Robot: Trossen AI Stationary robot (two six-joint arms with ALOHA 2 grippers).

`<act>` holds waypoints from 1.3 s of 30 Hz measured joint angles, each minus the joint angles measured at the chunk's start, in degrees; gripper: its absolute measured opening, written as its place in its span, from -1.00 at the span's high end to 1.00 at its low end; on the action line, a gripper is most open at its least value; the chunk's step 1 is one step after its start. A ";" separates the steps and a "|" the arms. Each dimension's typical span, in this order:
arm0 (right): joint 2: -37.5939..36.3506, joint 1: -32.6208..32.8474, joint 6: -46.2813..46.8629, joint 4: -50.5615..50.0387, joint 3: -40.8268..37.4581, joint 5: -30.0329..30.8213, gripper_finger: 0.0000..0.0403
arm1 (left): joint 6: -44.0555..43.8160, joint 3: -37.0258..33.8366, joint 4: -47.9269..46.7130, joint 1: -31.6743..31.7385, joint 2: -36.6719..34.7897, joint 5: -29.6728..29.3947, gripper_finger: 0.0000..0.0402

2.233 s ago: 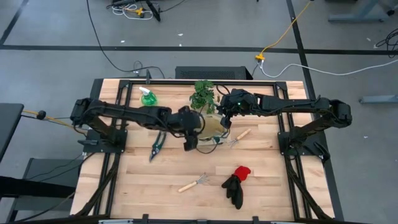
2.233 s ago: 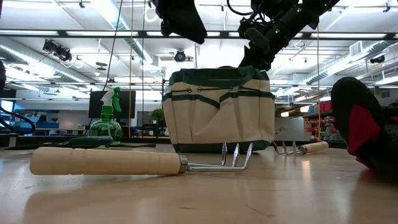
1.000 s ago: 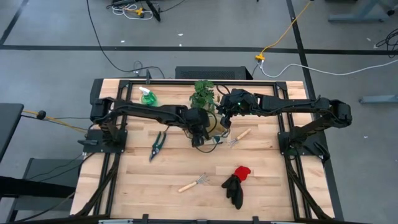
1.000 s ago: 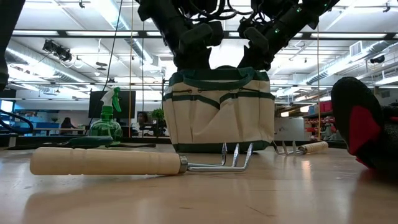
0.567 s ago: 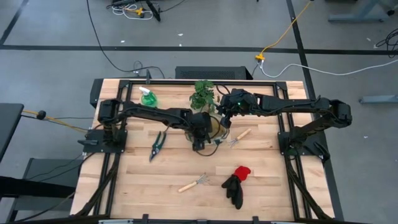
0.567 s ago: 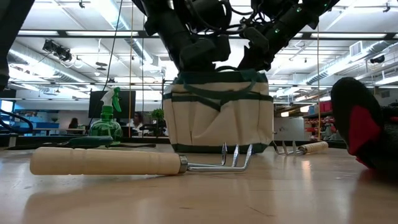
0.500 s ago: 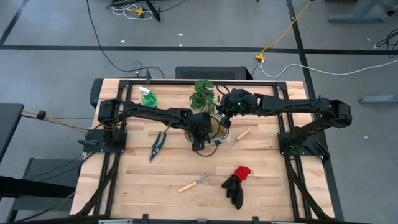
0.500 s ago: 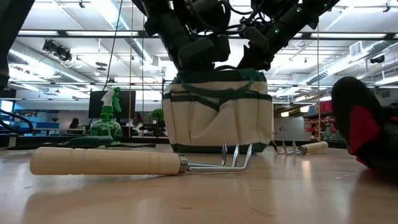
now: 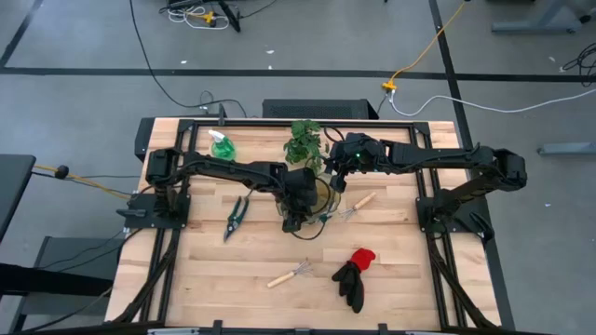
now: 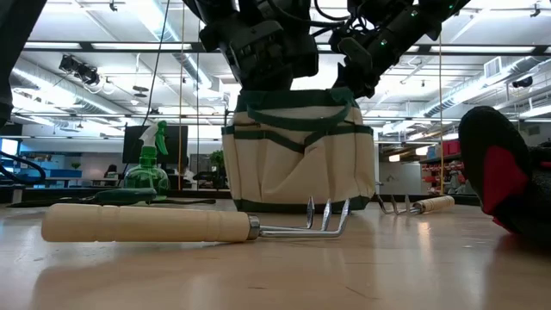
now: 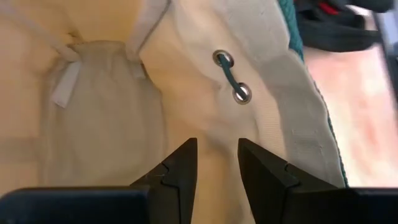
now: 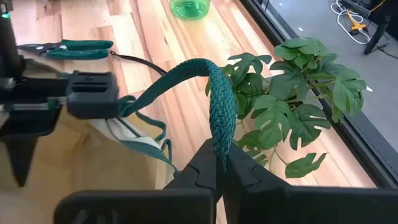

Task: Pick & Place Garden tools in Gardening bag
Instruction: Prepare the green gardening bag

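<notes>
At frame centre, the left gripper (image 9: pixel 296 197), part-open and empty, has dropped inside the gardening bag (image 10: pixel 299 146) while the right gripper (image 12: pixel 220 163) pinches its green handle (image 12: pixel 214 99), spreading it for loading

Robot, two arms, dark throughout. Left arm (image 9: pixel 223 169): black jointed links, boxy black wrist housing. Right arm (image 9: pixel 438 158): matching black links, small green indicator light near the wrist, thin black cabling looped along the links. Left gripper (image 11: pixel 216 163): two matte black, wedge-shaped fingers with angular faceted edges. Right gripper (image 12: pixel 221 167): matching black fingers on a broad black block.
</notes>
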 joint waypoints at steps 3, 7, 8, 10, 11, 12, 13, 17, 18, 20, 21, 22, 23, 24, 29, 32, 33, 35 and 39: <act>0.00 0.02 -0.01 -0.01 0.00 -0.03 0.98 | -0.09 0.00 0.01 -0.12 0.00 2.64 0.39; 0.00 0.02 -0.02 -0.01 0.00 -0.07 0.98 | -0.70 0.00 0.10 -0.12 -0.03 5.73 0.39; 0.00 0.02 -0.02 -0.01 0.00 -0.05 0.98 | -0.71 -0.01 -0.05 -0.15 -0.23 5.26 0.39; 0.00 -0.01 -0.02 0.02 0.00 0.10 0.98 | -0.74 -0.02 -0.14 -0.17 -0.50 2.92 0.39; 0.00 -0.02 -0.02 0.02 0.00 0.19 0.98 | -0.75 0.00 -0.12 -0.17 -0.50 1.85 0.39; 0.00 -0.02 -0.02 0.02 0.00 0.19 0.98 | -0.97 -0.02 -0.24 -0.17 -0.54 0.57 0.39; 0.00 -0.02 -0.02 0.02 0.00 0.21 0.98 | -1.28 -0.04 -0.60 -0.17 -0.72 -0.68 0.39; 0.00 -0.02 -0.02 0.02 0.00 0.38 0.98 | -2.26 -0.07 -0.96 -0.10 -1.15 -5.11 0.39; 0.00 -0.02 -0.02 -0.01 0.00 0.38 0.98 | -2.24 -0.07 -1.06 -0.10 -1.22 -5.55 0.39; 0.00 -0.02 -0.02 -0.06 0.00 0.37 0.98 | -2.25 -0.07 -0.95 -0.10 -1.29 -5.66 0.39; 0.00 -0.02 -0.04 -0.07 0.00 0.37 0.98 | -2.27 -0.07 -0.97 -0.10 -1.29 -5.68 0.39; 0.00 -0.02 -0.02 -0.07 0.00 0.37 0.98 | -2.29 -0.07 -0.99 -0.10 -1.29 -5.74 0.39; 0.00 -0.02 -0.03 -0.13 0.00 0.34 0.98 | -2.29 -0.07 -0.99 -0.10 -1.29 -5.83 0.39; 0.00 -0.02 -0.04 -0.16 0.00 0.35 0.98 | -2.46 -0.07 -1.01 -0.10 -1.29 -5.98 0.39; 0.00 -0.02 -0.04 -0.19 0.00 0.15 0.98 | -3.45 -0.07 -2.31 -0.10 -1.29 -7.74 0.39; 0.00 -0.02 -0.04 -0.25 0.00 0.15 0.98 | -3.33 -0.07 -2.82 -0.08 -1.31 -7.80 0.39; 0.00 -0.02 -0.04 -0.25 0.00 0.15 0.98 | -3.28 -0.07 -2.96 -0.08 -1.31 -7.92 0.39; 0.00 -0.02 -0.04 -0.25 0.00 0.15 0.98 | -3.26 -0.04 -3.00 -0.08 -1.34 -8.72 0.39; 0.00 -0.02 -0.04 -0.32 0.00 0.15 0.97 | -3.20 0.04 -3.07 -0.09 -2.83 -12.08 0.39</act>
